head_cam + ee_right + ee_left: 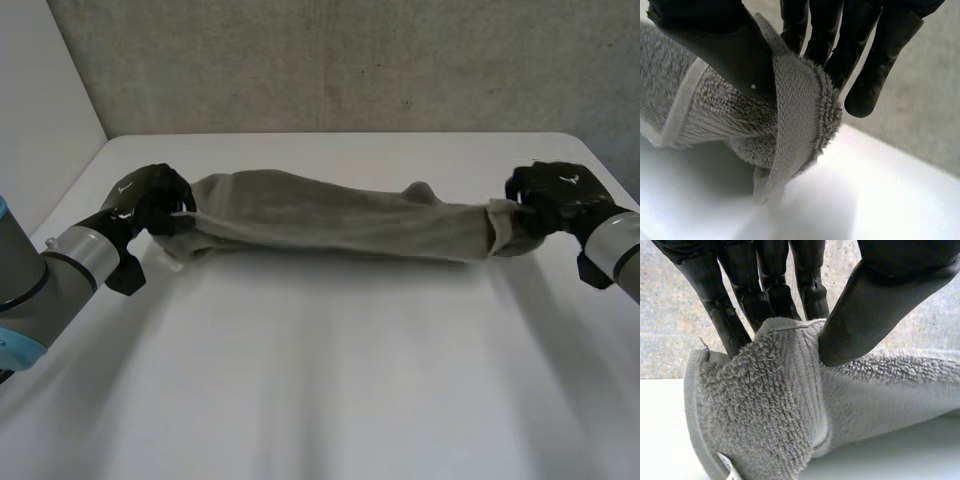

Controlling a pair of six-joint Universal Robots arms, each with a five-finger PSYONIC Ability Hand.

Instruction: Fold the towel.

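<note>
A grey terry-cloth towel (330,215) is bunched lengthwise into a long, loose roll and stretched across the far half of the white surface (320,390), one end held in each of the robot's black hands. The left hand (152,196) grips the towel's left end: in the left wrist view its thumb (865,315) presses down on the gathered cloth from one side while the fingers (740,310) stand behind it, so the looped pile and a hemmed edge are pinched between them, with a fold of cloth hanging below the palm. The right hand (556,196) holds the opposite end in the same manner: in the right wrist view its thumb (725,50) lies across the front of the cloth and the fingers (870,65) reach down behind it, with the towel's woven border strip curling round between them and a small flap drooping towards the surface. In the head view the towel runs nearly level between the two hands, wider and more rumpled near the left hand and loosely folded over just beside the right hand. A soft shadow lies on the surface along its near side. Whether its underside touches the surface I cannot tell. Behind the surface stands a rough grey wall (350,60), and a plain white panel (40,90) rises at the far left.
</note>
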